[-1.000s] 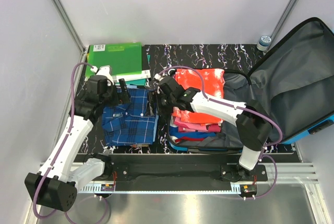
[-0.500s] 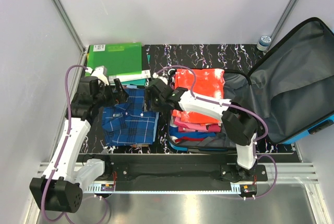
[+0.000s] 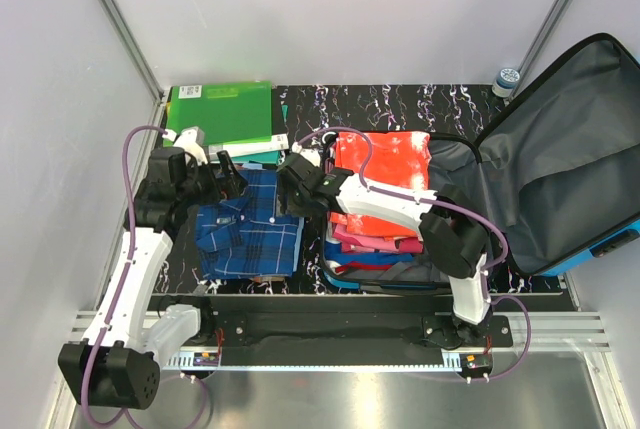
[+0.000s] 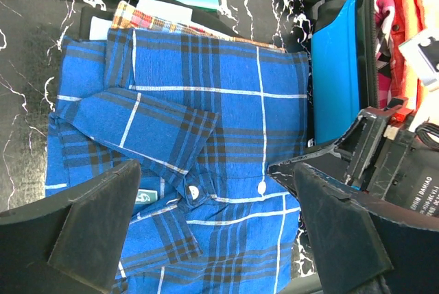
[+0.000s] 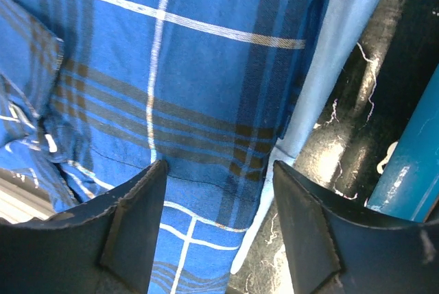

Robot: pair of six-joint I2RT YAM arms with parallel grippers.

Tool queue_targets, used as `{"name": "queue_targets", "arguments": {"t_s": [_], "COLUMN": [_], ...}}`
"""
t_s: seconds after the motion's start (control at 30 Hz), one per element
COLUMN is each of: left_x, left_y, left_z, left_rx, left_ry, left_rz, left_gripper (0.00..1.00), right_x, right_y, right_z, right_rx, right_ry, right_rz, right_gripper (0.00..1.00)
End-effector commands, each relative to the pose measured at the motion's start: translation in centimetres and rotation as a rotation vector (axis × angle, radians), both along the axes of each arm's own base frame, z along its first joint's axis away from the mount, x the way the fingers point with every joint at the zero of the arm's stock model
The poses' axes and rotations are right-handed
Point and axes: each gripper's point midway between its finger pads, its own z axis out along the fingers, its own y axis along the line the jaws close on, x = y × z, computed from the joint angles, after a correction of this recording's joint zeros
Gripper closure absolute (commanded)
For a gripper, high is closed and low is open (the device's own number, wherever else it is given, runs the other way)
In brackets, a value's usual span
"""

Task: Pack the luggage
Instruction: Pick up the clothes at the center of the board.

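The black, white-veined table (image 3: 400, 104) is shown from above, with both arm bases at its near edge. The luggage (image 3: 560, 159), a bright-blue hard-shell case, is seen lying open on the right half of the table; its grey-lined lid is raised and leaned away to the right, and its blue side wall (image 4: 336, 81) is seen just beside the shirt in the left wrist view. A stack of folded clothes (image 3: 385, 164), orange-red on top with pink layers beneath, is held in the lower shell. A folded blue plaid shirt (image 3: 250, 234) is laid flat on the table just left of the luggage, collar and buttons uppermost; an orange-checked fabric edge (image 4: 147, 18) is exposed under its far side. Green folders (image 3: 222, 114) are stacked at the far left corner, behind the shirt. The left pincer (image 3: 228, 171) is held over the far left part of the shirt, its fingers (image 4: 103, 225) spread wide with nothing between them but the cloth below. The right pincer (image 3: 292, 184) is positioned at the shirt's right edge, beside the luggage wall; its fingers (image 5: 134, 232) are likewise parted and nothing is gripped, though whether the cloth is touched cannot be told. A small round capped object (image 3: 508, 79) is seen beyond the table's far right corner.
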Motion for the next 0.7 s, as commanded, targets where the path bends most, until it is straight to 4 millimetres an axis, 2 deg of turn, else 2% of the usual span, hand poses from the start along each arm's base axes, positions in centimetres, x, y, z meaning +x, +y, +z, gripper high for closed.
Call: {"name": "queue_targets", "arguments": {"t_s": [0.0, 0.17, 0.27, 0.3, 0.33, 0.4, 0.5, 0.53, 0.67], "left_x": [0.5, 0.5, 0.5, 0.5, 0.5, 0.5, 0.5, 0.5, 0.5], "left_y": [-0.3, -0.1, 0.1, 0.1, 0.1, 0.1, 0.2, 0.2, 0.3], "left_z": [1.2, 1.3, 1.3, 1.2, 1.2, 1.1, 1.1, 1.1, 1.0], "left_rx": [-0.018, -0.014, -0.012, -0.014, -0.013, -0.014, -0.015, -0.015, -0.015], "left_ry": [-0.064, -0.070, -0.070, -0.068, -0.068, -0.065, -0.065, -0.066, -0.064], "left_rz": [-0.025, -0.014, -0.008, -0.006, -0.008, -0.006, -0.004, -0.004, 0.001], "left_gripper": [0.01, 0.01, 0.01, 0.01, 0.01, 0.01, 0.01, 0.01, 0.01], "right_x": [-0.9, -1.5, -1.8, -1.8, -1.9, -1.8, -1.7, -1.6, -1.5], "right_y": [-0.6, -0.4, 0.2, 0.4, 0.7, 1.0, 1.6, 1.8, 1.7], "right_z": [-1.3, -1.1, -0.8, -0.6, -0.1, 0.9, 3.2, 4.6, 8.0], "right_rx": [-0.059, -0.046, -0.020, -0.011, 0.002, 0.018, 0.055, 0.076, 0.114], "right_ry": [0.045, 0.059, 0.069, 0.067, 0.065, 0.050, 0.012, -0.011, -0.075], "right_rz": [0.013, 0.050, 0.083, 0.088, 0.099, 0.115, 0.150, 0.161, 0.191], "right_gripper": [0.33, 0.44, 0.61, 0.75, 0.81, 0.99, 1.00, 1.00, 1.00]}}
